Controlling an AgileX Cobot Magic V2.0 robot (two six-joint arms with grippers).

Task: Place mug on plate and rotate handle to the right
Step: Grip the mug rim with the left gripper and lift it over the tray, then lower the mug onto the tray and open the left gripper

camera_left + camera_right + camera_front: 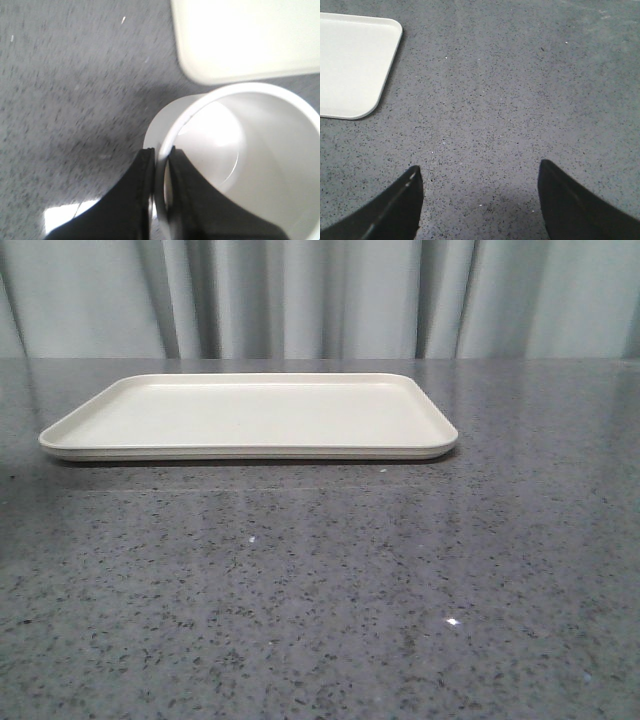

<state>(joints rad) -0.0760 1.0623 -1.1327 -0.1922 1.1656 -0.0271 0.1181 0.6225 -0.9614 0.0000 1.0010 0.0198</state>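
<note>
My left fingers (161,200) pinch the mug (240,165) wall at its rim just beside the plate (245,37) corner — rigid, glossy, probably slippery, handle unseen — right fingers (480,200) spread apart, holding nothing.

- From the front camera we look low and level across the grey speckled table (330,600), facing a pale curtain (320,295); the cream plate (250,415) lies mid-distance.
- From the left wrist camera we look steeply down, very close, into the white mug (240,165), whose rim sits between the left gripper (162,172) fingers; a plate corner is just beyond.
- From the right wrist camera we look down from higher up, past the right gripper (480,172).
- All three views share the plate and table.
</note>
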